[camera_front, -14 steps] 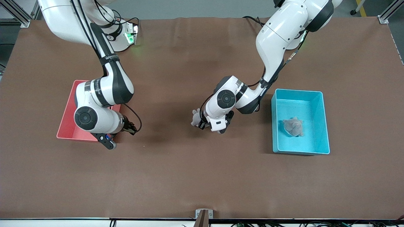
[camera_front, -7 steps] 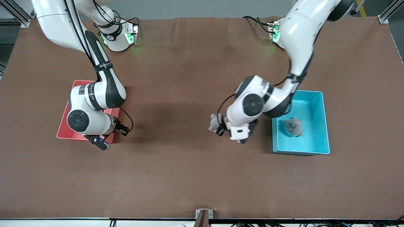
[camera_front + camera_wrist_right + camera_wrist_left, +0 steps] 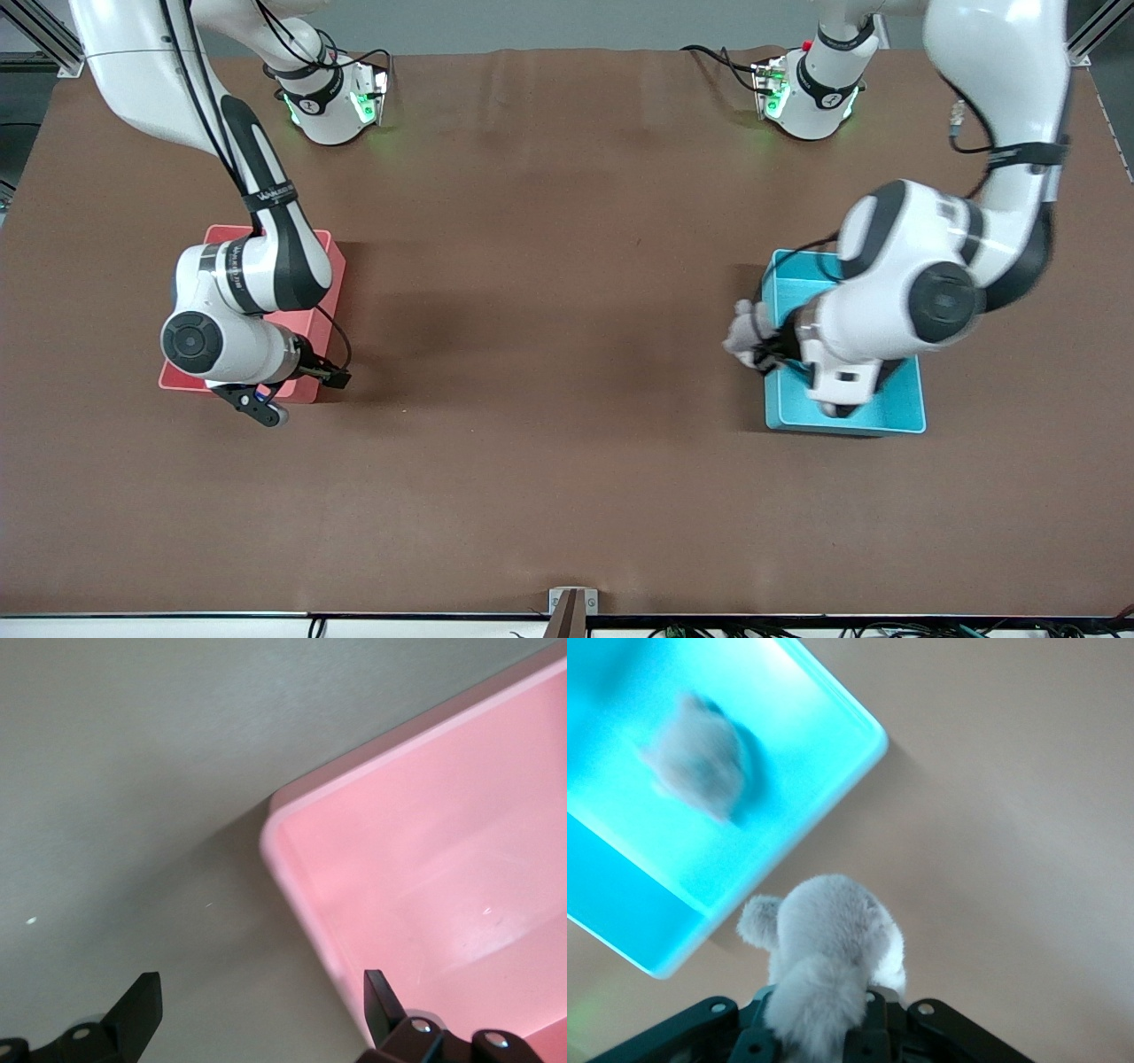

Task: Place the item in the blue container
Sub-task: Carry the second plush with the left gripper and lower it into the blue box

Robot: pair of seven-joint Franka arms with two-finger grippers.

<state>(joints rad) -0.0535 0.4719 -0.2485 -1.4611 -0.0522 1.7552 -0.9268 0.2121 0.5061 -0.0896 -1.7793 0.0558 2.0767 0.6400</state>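
The left gripper (image 3: pixel 769 353) fingers clench a grey plush toy (image 3: pixel 829 957) over the blue container (image 3: pixel 904 416) rim; the right gripper (image 3: pixel 257 1001) fingers are spread.

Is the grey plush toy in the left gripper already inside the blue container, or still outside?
Outside. The left gripper holds the grey plush toy above the table, beside the blue container rim.

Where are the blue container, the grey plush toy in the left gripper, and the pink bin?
blue container (image 3: pixel 905 420): front view, bare floor by its corner.
grey plush toy (image 3: pixel 833 939): left wrist view, its body.
pink bin (image 3: pixel 443 868): right wrist view, inner floor.
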